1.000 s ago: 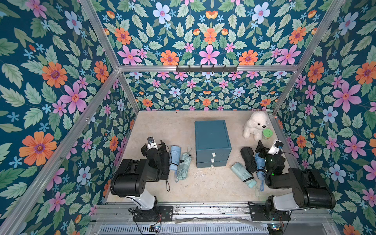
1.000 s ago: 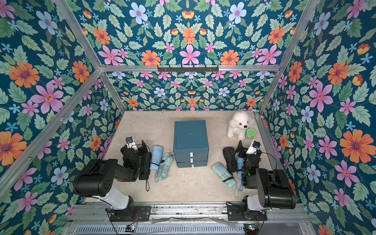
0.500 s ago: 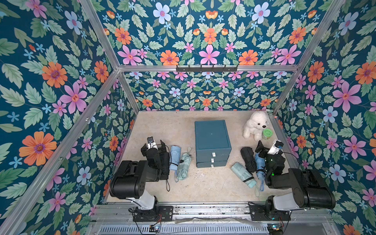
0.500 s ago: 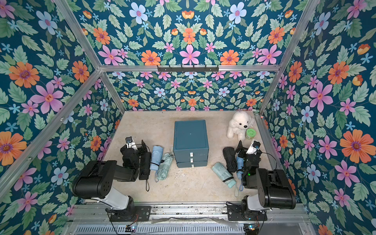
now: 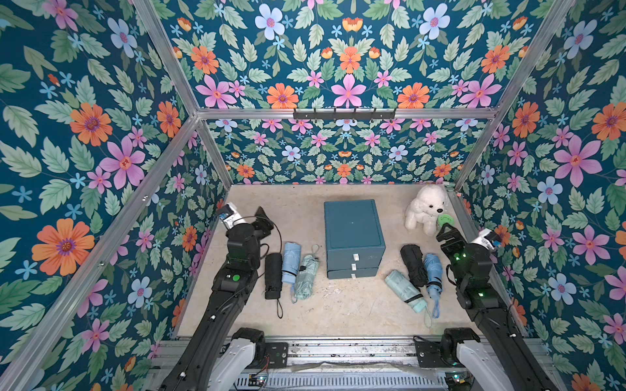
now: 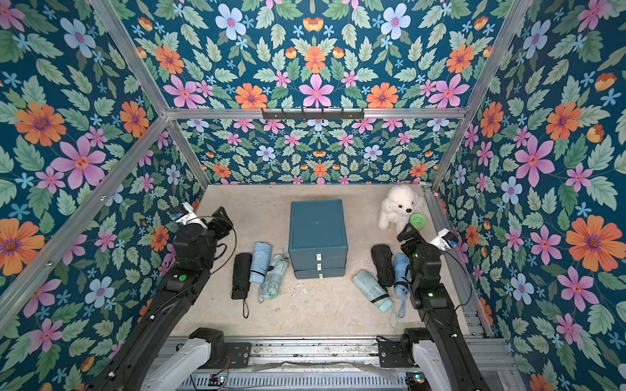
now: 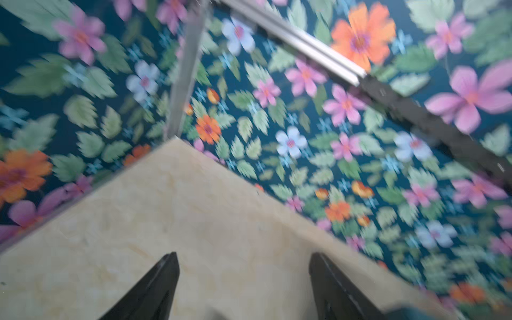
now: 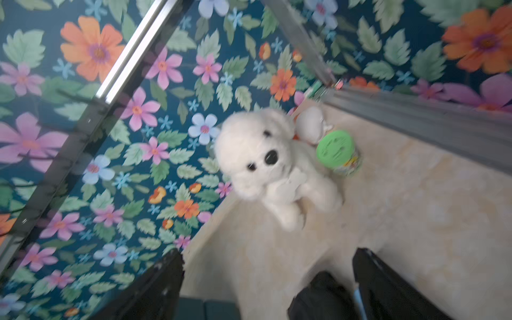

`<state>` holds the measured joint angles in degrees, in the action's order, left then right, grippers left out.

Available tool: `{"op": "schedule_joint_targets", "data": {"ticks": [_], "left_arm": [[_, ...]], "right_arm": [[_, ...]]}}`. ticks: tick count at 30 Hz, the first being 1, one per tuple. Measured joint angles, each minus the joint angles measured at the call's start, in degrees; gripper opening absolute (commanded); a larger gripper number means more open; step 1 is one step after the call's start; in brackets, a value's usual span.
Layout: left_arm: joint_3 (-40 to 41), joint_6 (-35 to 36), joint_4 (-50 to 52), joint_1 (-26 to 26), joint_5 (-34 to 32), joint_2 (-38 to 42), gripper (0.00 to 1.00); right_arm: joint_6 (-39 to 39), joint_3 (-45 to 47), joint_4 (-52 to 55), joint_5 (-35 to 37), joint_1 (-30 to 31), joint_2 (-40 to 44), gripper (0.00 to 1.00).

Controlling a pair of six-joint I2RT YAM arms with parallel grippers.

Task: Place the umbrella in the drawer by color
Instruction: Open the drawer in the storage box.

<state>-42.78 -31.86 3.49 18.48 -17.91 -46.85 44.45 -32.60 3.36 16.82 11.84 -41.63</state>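
A teal drawer cabinet (image 5: 352,233) with three shut drawers stands mid-table. To its left lie a black umbrella (image 5: 273,276), a light blue umbrella (image 5: 291,262) and a mint umbrella (image 5: 306,277). Right of it lie another mint umbrella (image 5: 403,289), a black umbrella (image 5: 414,264) and a blue umbrella (image 5: 433,274). My left gripper (image 5: 262,220) hovers behind the left group, open and empty (image 7: 243,266). Behind the right group my right gripper (image 5: 447,233) is open too (image 8: 268,266), and the black umbrella (image 8: 321,299) lies under it, not held.
A white plush dog (image 5: 426,210) and a green-lidded cup (image 5: 446,220) sit in the back right corner, just beyond my right gripper. Floral walls close in three sides, with a black hook rail (image 5: 343,113) on the back one.
Both arms have lifted from their folded pose and reached toward the back of the table. The left jaws have narrowed a little. The umbrellas and cabinet have not moved.
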Motion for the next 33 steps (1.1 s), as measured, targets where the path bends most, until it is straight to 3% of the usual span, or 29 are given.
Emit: {"op": "schedule_joint_targets", "data": {"ticks": [5, 7, 10, 13, 18, 21, 28, 33], "left_arm": [[1.31, -5.81, 8.72, 14.38, 3.34, -0.2, 0.63], [1.22, -8.39, 11.17, 19.52, 5.16, -3.41, 0.64], [-0.39, -12.04, 14.56, 24.7, 6.36, -4.96, 0.67], [-4.22, -13.4, 14.43, 25.53, 5.9, -6.29, 0.62], [-10.69, -13.38, 13.38, 25.83, 8.48, -11.65, 0.62], [-12.04, -13.25, 12.85, 25.81, 9.92, -14.45, 0.62], [-13.88, -11.37, 12.85, 25.81, 12.24, -19.65, 0.6], [-15.1, -9.75, 13.0, 25.81, 12.59, -21.42, 0.58]], "right_arm": [[14.45, -13.79, 26.38, 18.32, 24.33, -5.33, 0.99], [16.9, -12.26, 31.1, 22.99, 27.65, -1.81, 0.97], [14.27, -9.66, 32.89, 22.99, 26.36, 4.42, 0.69], [12.9, -13.55, 33.16, 18.49, 28.5, -1.86, 0.59], [14.64, -22.14, 35.93, 17.84, 48.06, -17.64, 0.58], [15.58, -27.76, 35.98, 18.12, 54.64, -25.77, 0.58], [14.27, -31.98, 33.64, 14.53, 57.16, -33.38, 0.58], [12.07, -33.48, 31.12, 11.96, 55.19, -35.82, 0.49]]}}
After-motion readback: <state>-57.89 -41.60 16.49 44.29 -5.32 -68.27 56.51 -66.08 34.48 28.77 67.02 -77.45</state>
